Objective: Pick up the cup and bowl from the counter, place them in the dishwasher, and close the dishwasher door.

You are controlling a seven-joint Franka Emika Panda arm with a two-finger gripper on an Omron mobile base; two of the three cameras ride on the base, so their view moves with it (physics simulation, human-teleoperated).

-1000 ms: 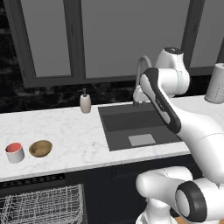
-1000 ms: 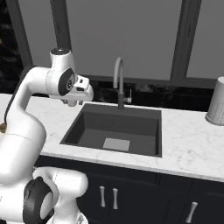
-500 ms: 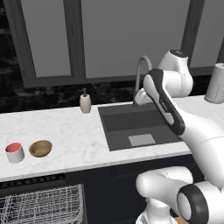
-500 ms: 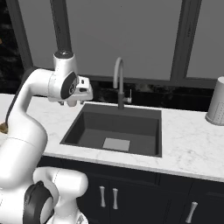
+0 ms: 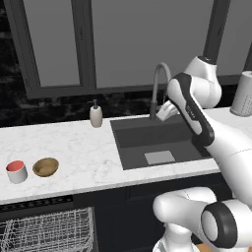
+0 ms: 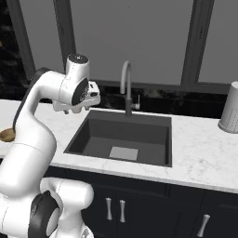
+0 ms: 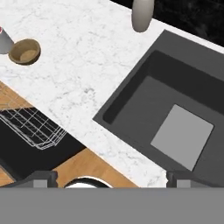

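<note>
The cup (image 5: 17, 172), white with a red top, stands at the left end of the marble counter (image 5: 78, 145). The wood-coloured bowl (image 5: 46, 167) sits just to its right, apart from it. Below them the dishwasher (image 5: 37, 203) is open, and its white wire rack (image 5: 49, 234) is pulled out. My gripper (image 5: 167, 110) hangs high over the sink's left rim, far to the right of both. In the hand view the gripper (image 7: 111, 179) is open and holds nothing. That view has the bowl (image 7: 25, 51) and a sliver of the cup (image 7: 2, 41) at upper left, and the rack (image 7: 30, 124) lower left.
A dark sink (image 5: 157, 142) with a tall grey faucet (image 5: 158, 88) is set in the counter's middle. A beige soap dispenser (image 5: 96, 115) stands behind its left corner. A grey perforated cylinder (image 6: 229, 109) stands at the far right. Dark cabinets (image 6: 139, 209) run below.
The arm's elbow and shoulder have swung, and the hand has shifted slightly over the sink's left edge. Cup, bowl and dishwasher have not moved.
</note>
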